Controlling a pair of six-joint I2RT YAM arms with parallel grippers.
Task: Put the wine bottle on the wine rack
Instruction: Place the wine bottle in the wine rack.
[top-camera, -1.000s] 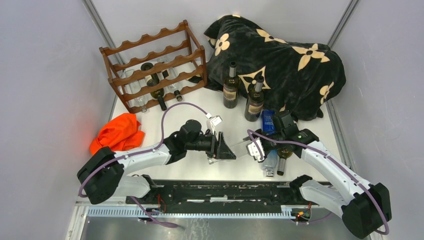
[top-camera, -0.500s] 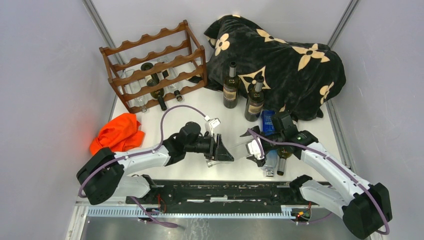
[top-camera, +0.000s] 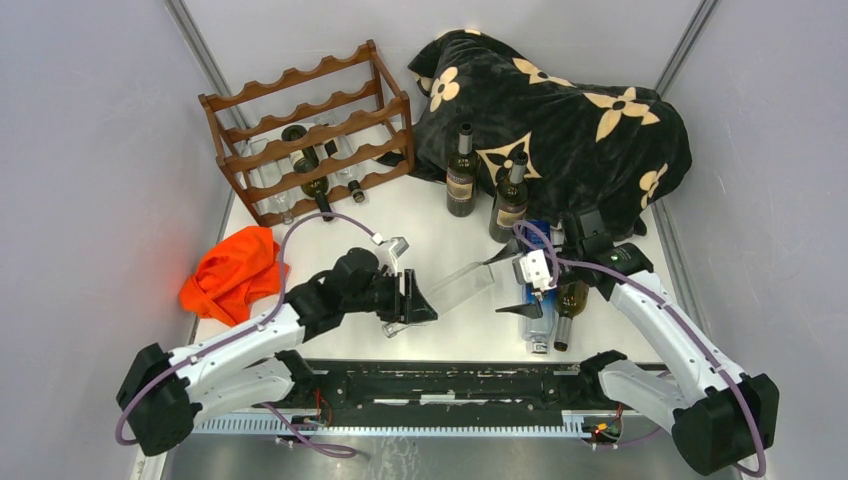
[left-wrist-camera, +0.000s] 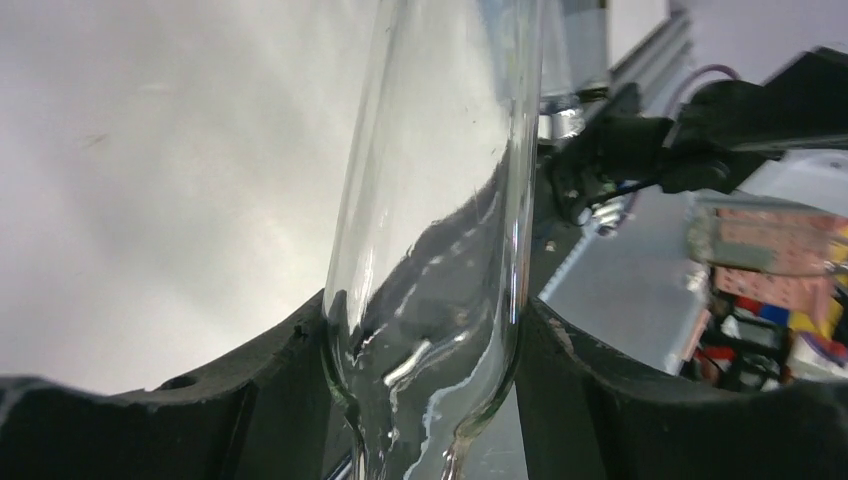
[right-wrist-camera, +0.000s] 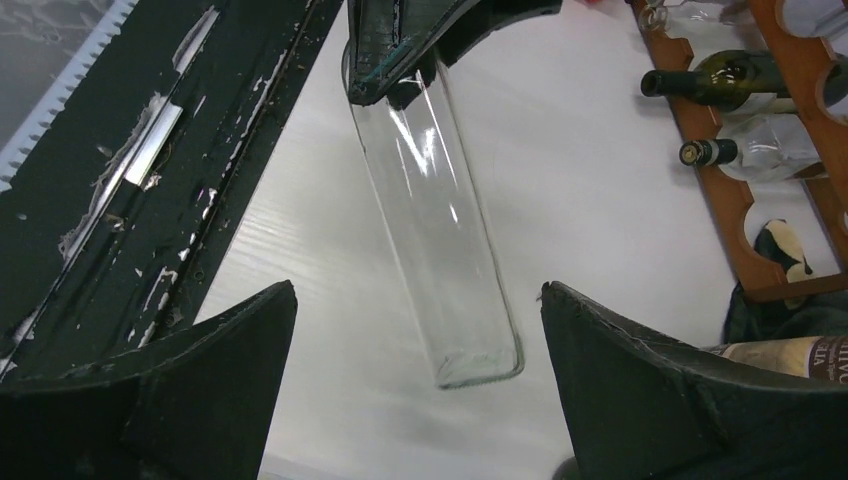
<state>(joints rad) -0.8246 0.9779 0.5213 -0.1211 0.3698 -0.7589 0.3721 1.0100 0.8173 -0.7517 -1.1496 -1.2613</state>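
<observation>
Left arm (top-camera: 250, 340): stretched from the lower-left base toward frame centre, forearm angled up and to the right. Left gripper (top-camera: 412, 300): pointing right, fingers (left-wrist-camera: 270, 390) clamped on either side of the clear bottle (top-camera: 462, 284) near its shoulder.

Right arm (top-camera: 665, 325): raised from the lower-right base, bent in toward centre right. Right gripper (top-camera: 520, 298): pointing left, jaws spread wide, both fingers (right-wrist-camera: 200, 380) clear of the glass, nothing held.
</observation>
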